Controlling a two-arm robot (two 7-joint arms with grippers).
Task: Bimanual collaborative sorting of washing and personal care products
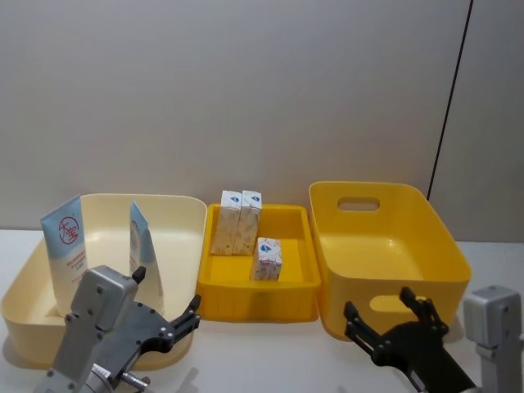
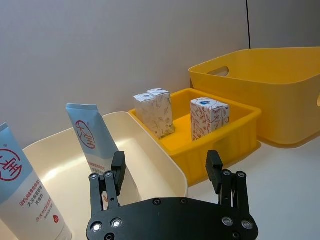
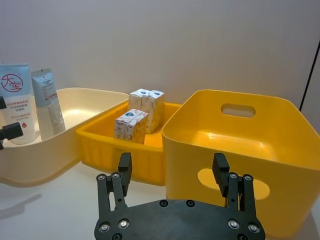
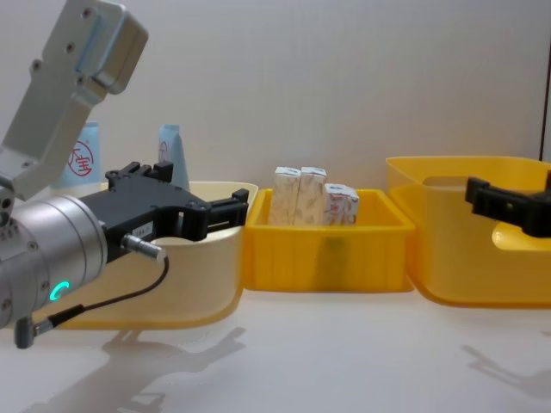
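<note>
Presently, treat sorting as still under way: note two squeeze tubes (image 1: 65,246) upright in cream bin (image 1: 176,237), three cartons (image 1: 237,221) standing in middle yellow tray (image 1: 246,303), left gripper (image 2: 166,162) by cream bin and right gripper (image 3: 172,164) by large yellow bin (image 1: 442,237), both spread wide, holding nothing.

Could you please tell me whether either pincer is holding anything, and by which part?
Nothing is held: the left pincer, by the cream bin, and the right pincer, by the deep yellow bin, both stand open.

Plain greyish wall (image 1: 246,82) behind; thin dark vertical seam (image 1: 451,102) at right; white tabletop (image 1: 270,356).
</note>
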